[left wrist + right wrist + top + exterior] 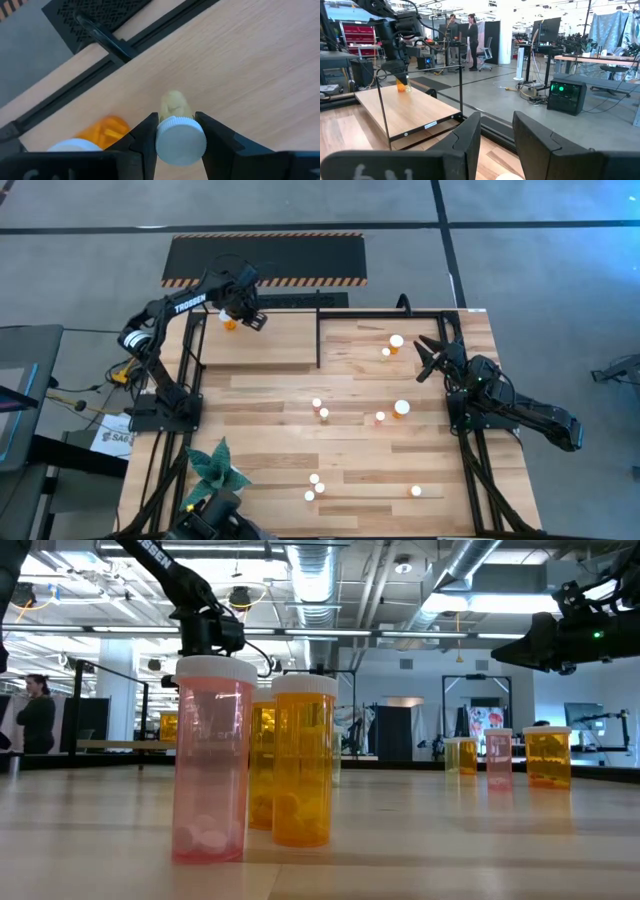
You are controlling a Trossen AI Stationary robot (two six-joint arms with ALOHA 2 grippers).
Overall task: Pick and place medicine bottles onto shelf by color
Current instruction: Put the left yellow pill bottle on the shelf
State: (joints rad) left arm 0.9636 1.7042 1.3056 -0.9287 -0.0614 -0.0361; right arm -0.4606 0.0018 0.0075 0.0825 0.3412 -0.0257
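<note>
Medicine bottles: ten loose on table (270, 395), two at shelf (290, 340), one (176, 131) in left gripper (176, 125) jaws.

Matt light wood shelf (270, 340), tinted glossy plastic bottles (302, 762), black metal rails (319, 338)

Dark jointed arms, white "TROSSEN" lettering

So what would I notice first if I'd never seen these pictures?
Probably the tall pink bottle and the orange bottle beside it, standing huge right in front of the low camera. Next, the left gripper pinching a white-capped bottle over the wooden shelf at the table's far left. The right gripper waits near the table's right side.
</note>
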